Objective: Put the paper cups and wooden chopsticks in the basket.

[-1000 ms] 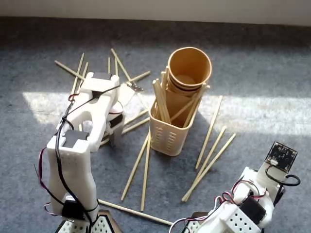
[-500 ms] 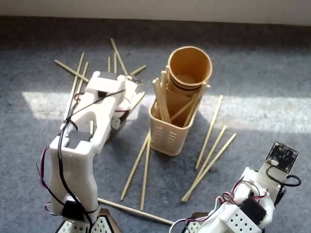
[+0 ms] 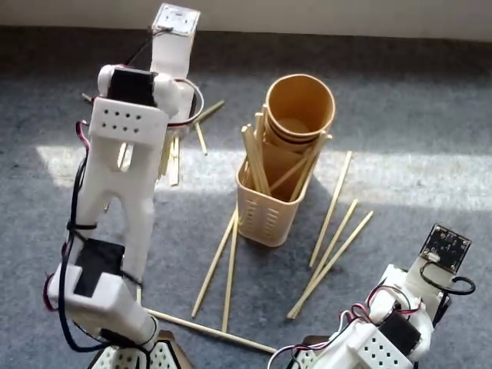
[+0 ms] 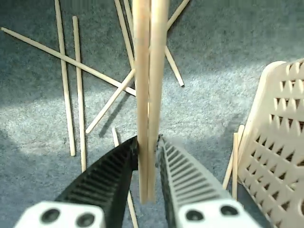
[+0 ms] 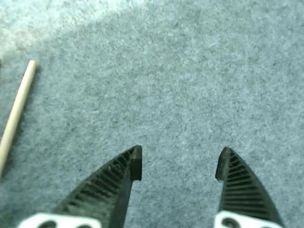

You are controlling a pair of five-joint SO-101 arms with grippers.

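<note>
Starting on the left: my left gripper (image 4: 147, 140) is clamping a pair of chopsticks (image 4: 149, 71) side by side near one end, so they're hanging off the raised arm above the carpet (image 4: 213, 57), to the left of the basket (image 3: 265, 211). My guess is I'm carrying them like that so they can drop in end-first next to the ones already standing in there.

The wrist cam is giving me the pinch itself, with both sticks squeezed between the jaws. In the high cam the arm's body is sitting in front of the fingers, but it's telling me the pair is near the basket and not over it.

The paper cups (image 3: 300, 104) are sitting stacked in the basket's far end, so that half is looking done. Moving right, loose chopsticks (image 3: 332, 223) are lying fanned on the carpet just beside the basket.

Far right, my right gripper (image 5: 179, 164) is hanging with fingers spread, gripping nothing, low over the carpet with a single stick (image 5: 16, 114) off to one side. It's probably parked while the left arm works.
</note>
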